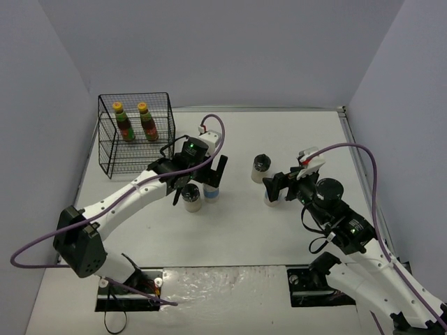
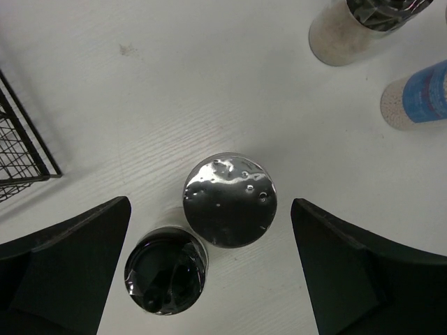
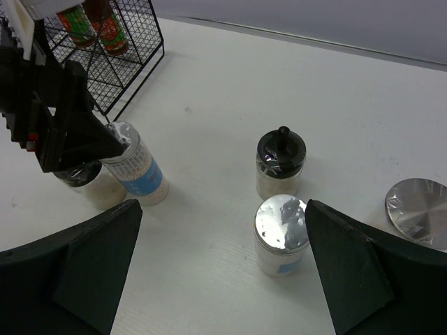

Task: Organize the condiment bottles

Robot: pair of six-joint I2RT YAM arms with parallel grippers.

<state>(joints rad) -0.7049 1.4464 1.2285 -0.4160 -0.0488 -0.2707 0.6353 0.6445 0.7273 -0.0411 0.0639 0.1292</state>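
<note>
left hand [image 2: 211, 204] – spread wide above silver-lid jar [image 2: 230, 200] | right hand [image 3: 223, 208] – spread wide, holding nothing

Sauce bottles [image 3: 110, 31]: caps cut off by the top edge, right wrist view; label print too small to read.
Silver lid [image 3: 418, 211]: clipped at the right edge; jar body hidden beneath it.
Blue-label jar [image 2: 418, 95]: clipped at the right edge, left wrist view.
Wire rack [image 2: 21, 150]: only a corner in frame.
</note>
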